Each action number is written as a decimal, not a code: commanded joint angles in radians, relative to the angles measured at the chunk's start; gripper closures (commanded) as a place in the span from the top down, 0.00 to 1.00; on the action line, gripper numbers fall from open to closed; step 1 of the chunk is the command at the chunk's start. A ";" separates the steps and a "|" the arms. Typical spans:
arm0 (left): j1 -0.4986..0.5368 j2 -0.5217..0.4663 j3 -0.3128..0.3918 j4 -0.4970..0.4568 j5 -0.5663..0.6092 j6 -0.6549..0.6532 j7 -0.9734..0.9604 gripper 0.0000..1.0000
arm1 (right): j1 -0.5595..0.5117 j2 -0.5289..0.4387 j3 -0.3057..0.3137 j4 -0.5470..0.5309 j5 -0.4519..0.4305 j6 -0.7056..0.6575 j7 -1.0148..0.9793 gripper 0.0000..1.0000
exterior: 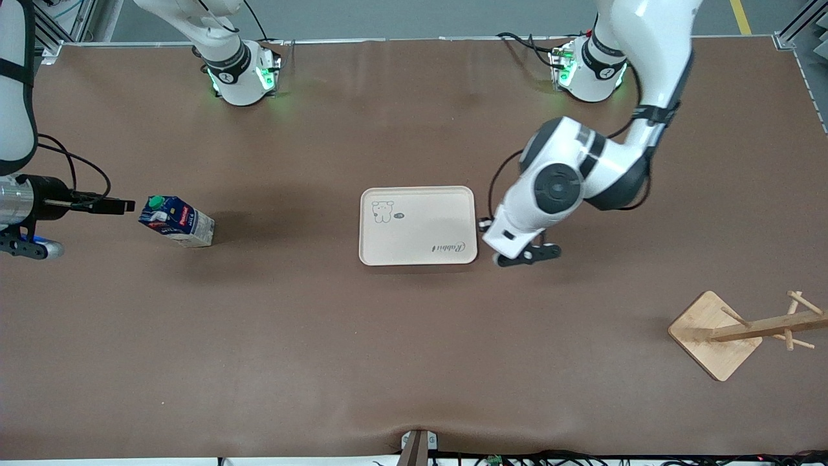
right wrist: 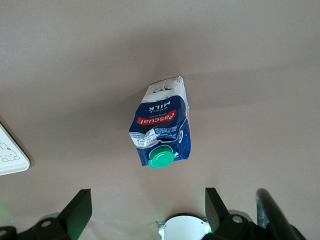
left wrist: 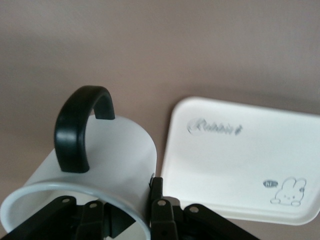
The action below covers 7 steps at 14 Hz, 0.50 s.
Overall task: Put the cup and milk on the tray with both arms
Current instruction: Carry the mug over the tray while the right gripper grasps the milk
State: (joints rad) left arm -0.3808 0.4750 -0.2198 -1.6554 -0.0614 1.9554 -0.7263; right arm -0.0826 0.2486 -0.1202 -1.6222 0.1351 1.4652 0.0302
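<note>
While its fingers are spread wide and hold nothing, the right tool [right wrist: 145, 212] hangs over the brown worktop [exterior: 414, 362] above the milk [exterior: 176, 221], a small dark-blue carton with a green round cap standing toward the right arm's end. Mid-worktop lies the tray [exterior: 418, 239], flat, cream, round-cornered. Just beside it the left tool [left wrist: 122, 220] pinches the wall of the cup [left wrist: 107, 170], smooth white with a black handle.
</note>
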 commanded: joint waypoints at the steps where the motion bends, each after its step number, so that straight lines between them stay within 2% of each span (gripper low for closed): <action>1: -0.059 0.060 0.007 0.063 0.023 -0.026 -0.112 0.00 | -0.009 0.026 0.008 -0.010 0.060 -0.002 0.025 1.00; 2: -0.078 0.082 0.007 0.087 0.015 -0.027 -0.126 0.00 | -0.012 0.024 0.008 -0.033 0.060 0.050 0.025 1.00; 5: -0.133 0.119 0.007 0.097 0.014 -0.026 -0.203 0.00 | 0.000 -0.072 0.010 -0.236 0.048 0.315 0.013 1.00; 7: -0.147 0.149 0.007 0.101 0.011 -0.024 -0.219 0.00 | 0.042 -0.142 0.013 -0.327 -0.067 0.406 0.014 1.00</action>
State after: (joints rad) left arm -0.5095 0.5833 -0.2197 -1.5948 -0.0613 1.9551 -0.9116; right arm -0.0748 0.2350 -0.1156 -1.8086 0.1420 1.7830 0.0345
